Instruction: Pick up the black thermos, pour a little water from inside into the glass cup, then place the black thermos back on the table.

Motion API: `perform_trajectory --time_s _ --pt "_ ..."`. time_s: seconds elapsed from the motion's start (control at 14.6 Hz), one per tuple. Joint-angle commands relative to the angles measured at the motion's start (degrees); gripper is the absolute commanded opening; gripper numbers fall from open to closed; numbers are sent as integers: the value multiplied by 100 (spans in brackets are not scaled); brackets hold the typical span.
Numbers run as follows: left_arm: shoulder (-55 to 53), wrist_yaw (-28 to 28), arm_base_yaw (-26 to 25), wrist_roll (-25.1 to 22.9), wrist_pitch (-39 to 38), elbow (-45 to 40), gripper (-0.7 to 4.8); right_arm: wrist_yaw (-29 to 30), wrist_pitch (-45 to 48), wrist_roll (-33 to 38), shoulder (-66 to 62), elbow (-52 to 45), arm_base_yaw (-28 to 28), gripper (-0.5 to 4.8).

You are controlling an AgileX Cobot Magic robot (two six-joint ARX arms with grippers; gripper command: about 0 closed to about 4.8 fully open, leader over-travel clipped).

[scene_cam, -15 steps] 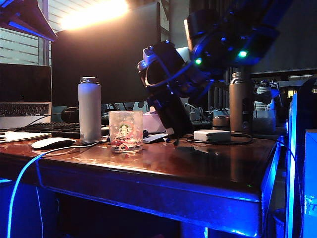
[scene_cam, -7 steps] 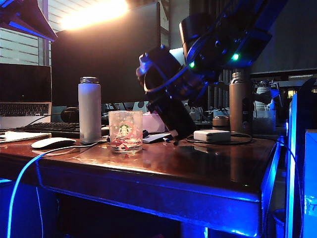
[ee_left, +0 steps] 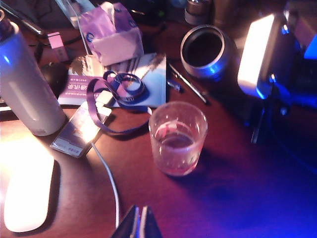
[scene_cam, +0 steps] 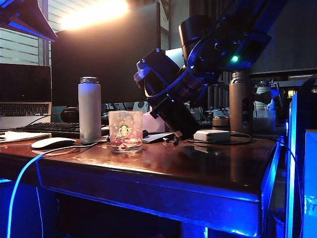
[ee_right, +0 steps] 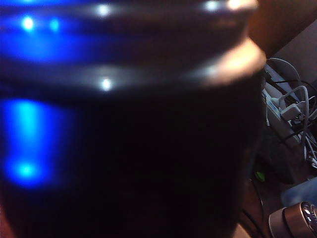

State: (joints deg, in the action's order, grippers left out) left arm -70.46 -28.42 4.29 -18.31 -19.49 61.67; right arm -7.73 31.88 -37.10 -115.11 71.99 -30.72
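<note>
Gripping the black thermos (scene_cam: 181,124) with the right gripper (scene_cam: 166,91) out over the table (scene_cam: 198,168), jaws spread wide around that dark body and clamped on it. Leaning the thermos over hard, base pointing down and away from the gripper toward the wood, silver mouth sticking out past the gripper toward the glass cup (scene_cam: 125,131). Not managing to tell whether the base is touching the table or hanging just above it. Filling the right wrist view almost completely with the thermos (ee_right: 129,148) (just black wall and blue glints, no fingers showing there). Standing upright on the table beside the right gripper, on its mouth side, the glass cup, near but apart from the thermos. Waiting further out beyond the cup from that gripper, a white bottle (scene_cam: 89,109) and a white mouse (scene_cam: 52,143). Sitting on the other side of the gripper, by the thermos base, a small white box (scene_cam: 212,135), with a tan bottle (scene_cam: 238,101) behind it.

Hovering above the table, the left gripper (ee_left: 137,225), fingertips pressed close together and carrying nothing. Looking ahead of that gripper: the cup (ee_left: 177,139) nearest, a little liquid showing in its bottom, and beyond it the thermos rim (ee_left: 205,52), open and facing back this way. Lying off to one side of it, the mouse (ee_left: 27,193) and white bottle (ee_left: 25,89).
</note>
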Motion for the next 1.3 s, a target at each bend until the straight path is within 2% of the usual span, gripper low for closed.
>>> perform_trajectory --time_s 0.07,0.27,0.41,1.03,1.16,1.3 --pt "15 -70 2 -507 -258 31 31 -31 372 -50 70 74 -13 157" --pt "15 -872 2 -72 -44 31 31 -31 330 -138 70 72 -26 157" --pt "15 -885 4 -72 -48 31 31 -31 179 -505 66 72 -33 157" --pt "13 -863 2 -76 -50 31 31 -140 138 -990 37 72 -37 157" --pt "13 -498 2 -74 -48 31 31 -142 138 -1128 37 72 -37 157" --pt "13 -498 2 -74 -55 31 31 -140 151 -1329 37 72 -37 157"
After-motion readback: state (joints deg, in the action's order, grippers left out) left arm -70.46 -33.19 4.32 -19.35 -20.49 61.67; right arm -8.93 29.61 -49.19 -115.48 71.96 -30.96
